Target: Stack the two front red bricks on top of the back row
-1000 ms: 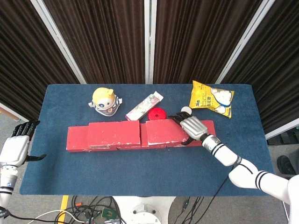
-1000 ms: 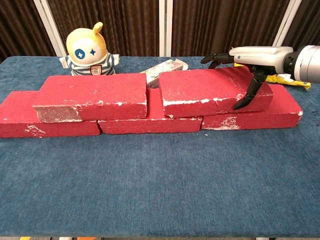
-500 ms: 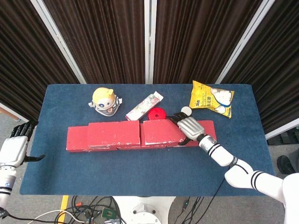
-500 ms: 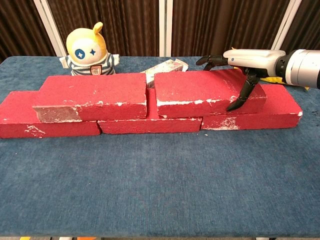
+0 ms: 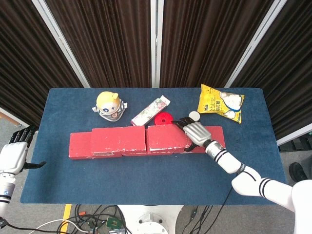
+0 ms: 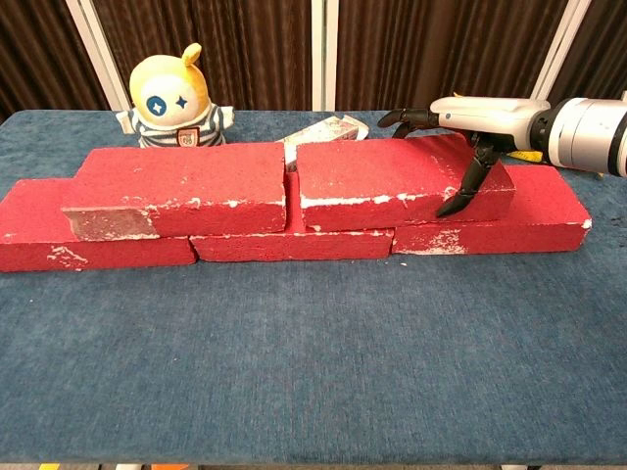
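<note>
Three red bricks form the bottom row [image 6: 294,244] across the blue table. Two more red bricks lie on top of it. The left upper brick [image 5: 119,138] [image 6: 181,186] rests alone. My right hand [image 5: 195,132] [image 6: 482,111] grips the right upper brick [image 5: 167,137] [image 6: 387,180] at its right end, with the thumb down its front face and the fingers [image 6: 403,117] over its back edge. The two upper bricks stand almost end to end with a thin gap. My left hand [image 5: 14,153] hangs off the table's left edge, holding nothing, fingers apart.
Behind the bricks stand a yellow plush toy [image 5: 109,105] [image 6: 174,98], a pink-and-white box [image 5: 150,110] [image 6: 323,130] and a red disc [image 5: 164,118]. A yellow snack bag [image 5: 221,102] lies at the back right. Bare blue cloth [image 6: 313,352] stretches in front of the bricks.
My right hand has slid the right upper brick leftward along the bottom row, narrowing the gap to the left upper brick. The left hand has barely moved.
</note>
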Controlling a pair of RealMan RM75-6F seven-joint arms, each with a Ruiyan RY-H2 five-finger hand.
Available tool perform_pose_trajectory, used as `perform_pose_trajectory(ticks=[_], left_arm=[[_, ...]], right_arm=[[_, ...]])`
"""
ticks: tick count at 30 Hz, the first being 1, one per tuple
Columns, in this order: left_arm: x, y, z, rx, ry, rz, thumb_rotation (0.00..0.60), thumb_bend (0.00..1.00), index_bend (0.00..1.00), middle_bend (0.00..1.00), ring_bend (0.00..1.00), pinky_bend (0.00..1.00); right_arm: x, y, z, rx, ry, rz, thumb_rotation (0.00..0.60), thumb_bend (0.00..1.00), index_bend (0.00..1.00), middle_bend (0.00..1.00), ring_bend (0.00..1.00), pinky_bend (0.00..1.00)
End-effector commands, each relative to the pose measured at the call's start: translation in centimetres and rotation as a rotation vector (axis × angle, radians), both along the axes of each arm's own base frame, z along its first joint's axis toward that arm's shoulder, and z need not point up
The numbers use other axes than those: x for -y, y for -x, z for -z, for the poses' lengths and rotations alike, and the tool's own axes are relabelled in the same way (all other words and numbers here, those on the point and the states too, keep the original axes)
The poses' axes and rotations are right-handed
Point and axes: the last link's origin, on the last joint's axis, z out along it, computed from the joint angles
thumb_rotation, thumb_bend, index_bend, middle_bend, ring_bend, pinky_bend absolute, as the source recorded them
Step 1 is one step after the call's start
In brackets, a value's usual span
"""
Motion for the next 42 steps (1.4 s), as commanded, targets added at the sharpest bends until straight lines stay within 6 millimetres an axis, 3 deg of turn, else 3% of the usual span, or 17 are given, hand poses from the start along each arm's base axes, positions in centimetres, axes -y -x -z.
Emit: perform_pose_trajectory(ticks=[1, 42], left_arm=[[0.0, 0.0, 0.0, 0.001, 0.001, 0.0, 0.6, 0.0, 0.02, 0.0, 0.0, 0.0], [0.2, 0.6, 0.0, 0.017, 0.005, -0.017, 0.6, 0.0, 0.02, 0.0, 0.0, 0.0]], right_arm=[[-0.1, 0.0, 0.0, 0.003, 0.0, 0.0, 0.6, 0.1, 0.0, 0.2, 0.05, 0.0], [-0.2, -1.3, 0.8, 0.005, 0.003, -0.004, 0.6, 0.1, 0.0, 0.2, 0.05, 0.0]])
